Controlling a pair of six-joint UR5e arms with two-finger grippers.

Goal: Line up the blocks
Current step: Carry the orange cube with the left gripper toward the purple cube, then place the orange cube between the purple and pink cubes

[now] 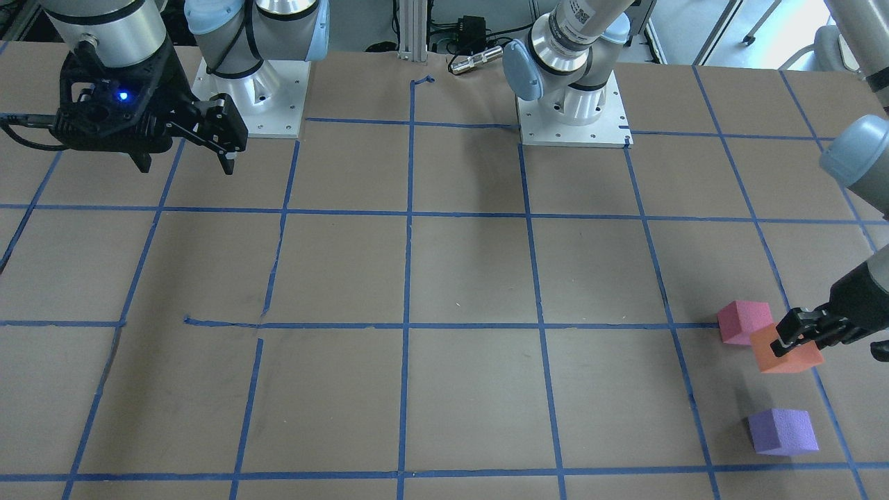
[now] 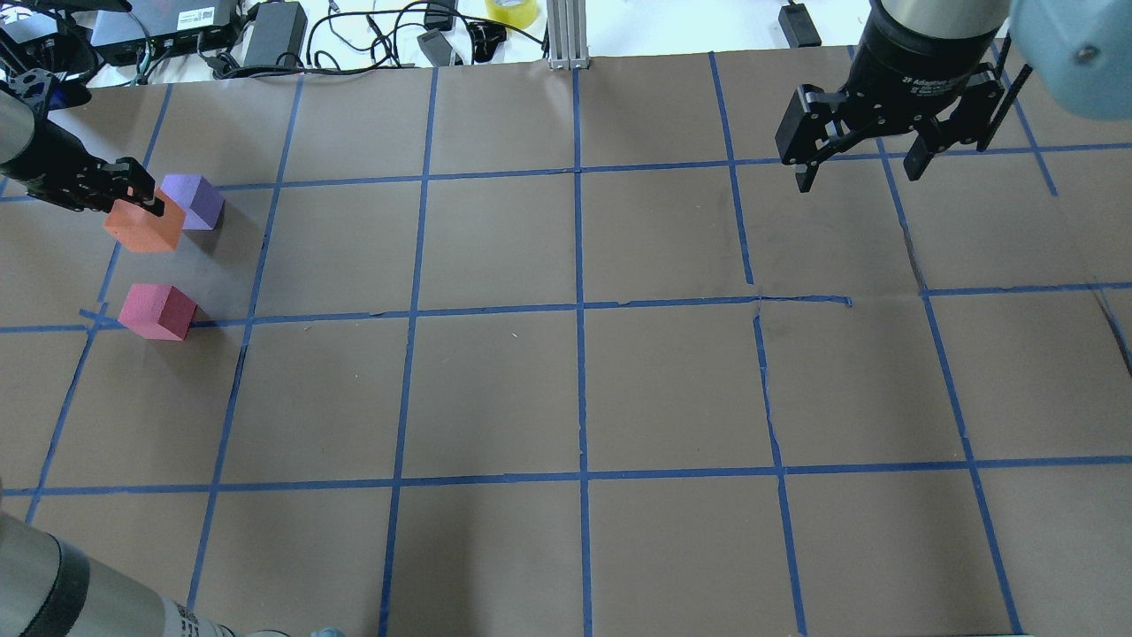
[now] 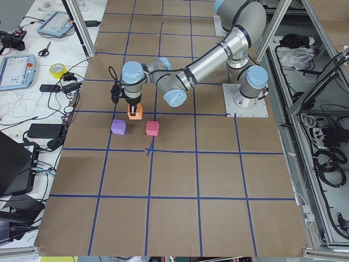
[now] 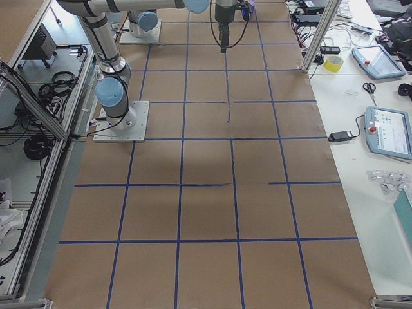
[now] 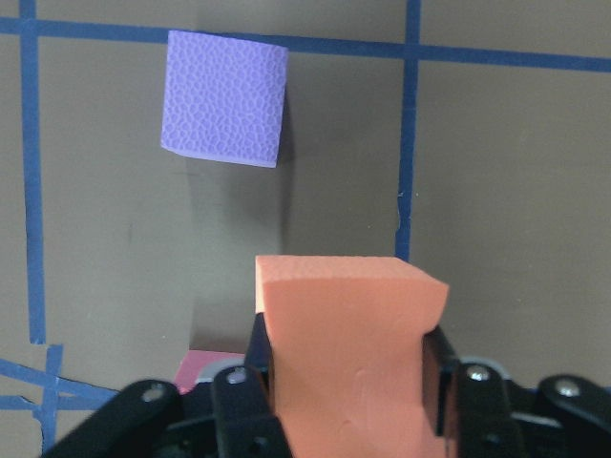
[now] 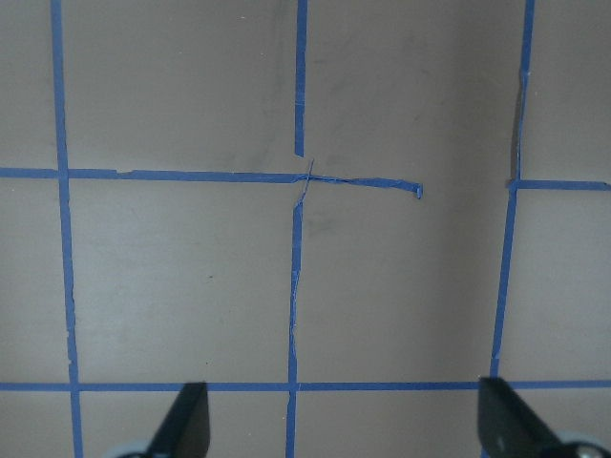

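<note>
My left gripper is shut on the orange block and holds it above the table; the left wrist view shows the orange block clamped between the two fingers. The purple block lies on the table just beyond it, also in the left wrist view. The pinkish red block lies nearer the robot, on a tape line; a sliver of it shows under the gripper. In the front view the pinkish red, orange and purple blocks sit close together. My right gripper is open and empty, high over the far right.
The table is brown paper with a grid of blue tape lines. Cables, power bricks and a roll of yellow tape lie beyond the far edge. The arm bases stand on white plates at the robot's side.
</note>
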